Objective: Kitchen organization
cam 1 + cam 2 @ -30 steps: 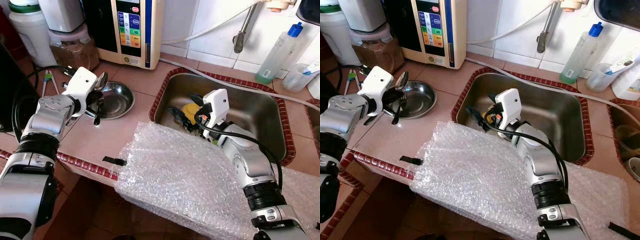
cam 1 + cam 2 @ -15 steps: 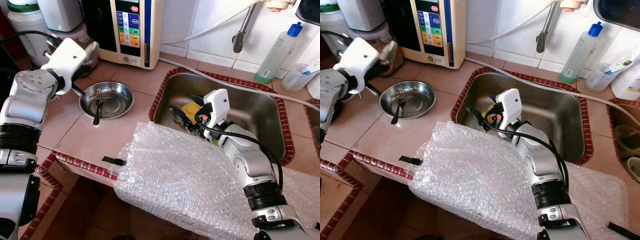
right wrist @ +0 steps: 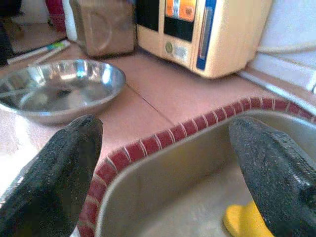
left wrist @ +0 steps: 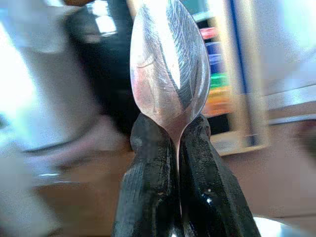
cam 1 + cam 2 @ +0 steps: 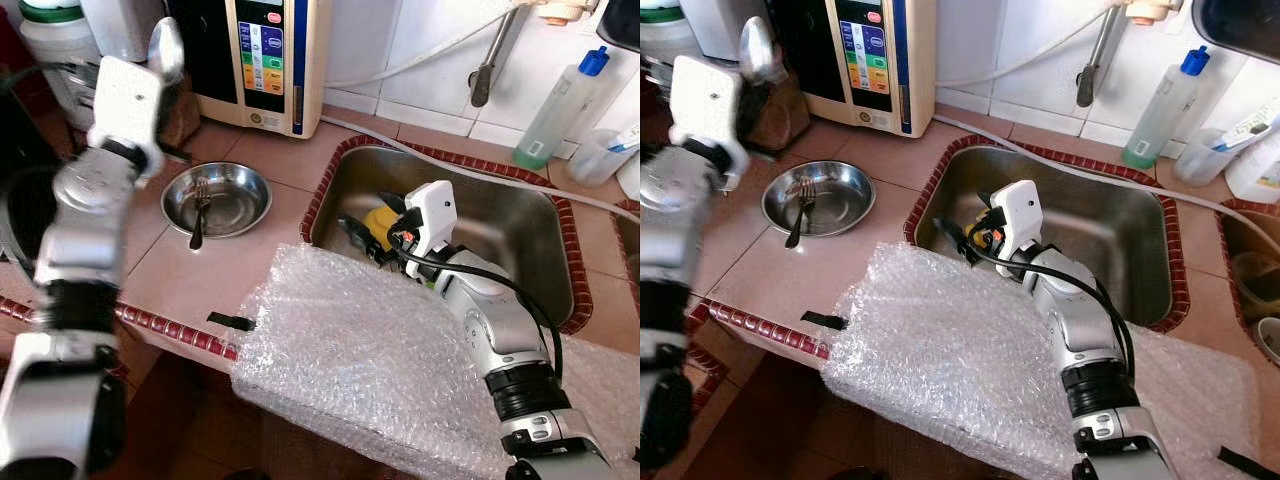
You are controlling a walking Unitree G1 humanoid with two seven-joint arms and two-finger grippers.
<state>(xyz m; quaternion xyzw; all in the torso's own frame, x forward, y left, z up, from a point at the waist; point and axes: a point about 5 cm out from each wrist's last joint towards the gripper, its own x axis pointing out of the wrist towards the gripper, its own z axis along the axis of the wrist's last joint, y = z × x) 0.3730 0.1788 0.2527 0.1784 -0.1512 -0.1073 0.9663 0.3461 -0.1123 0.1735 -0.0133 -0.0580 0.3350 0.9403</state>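
- Left claw (image 4: 177, 148): raised high over the back-left of the tabletop (image 5: 200, 275), fingers pinched together on the neck of a metal spoon (image 4: 169, 64), which stands bowl-up between them. From the head views the spoon (image 5: 165, 45) sits in front of the brown container (image 5: 182, 115) and near the cream appliance (image 5: 262, 60) with the coloured panel.
- Metal bowl (image 5: 232, 190): on the tabletop between the brown container and the sink, a fork (image 5: 197, 212) lying in it with its handle over the near rim.
- Right claw (image 3: 168, 163): held low at the sink's left rim, fingers wide apart with nothing between them; a yellow item (image 5: 380, 222) lies in the basin just beside it.
- Sink (image 5: 520, 215): steel basin with red tile edging; a spray bottle (image 5: 553, 100) stands behind it on the right.
- Bubble wrap (image 5: 370, 365): large sheet draped over the tabletop's front edge, under the right arm.
- Step in hand, as I judge it: cutlery sorting, with the spoon lifted and in transit and no resting place reached.
- Next move calls for: a holder or spot for the spoon, which I cannot make out from here, then lowering it without knocking the nearby containers; the fork in the bowl likely comes after.
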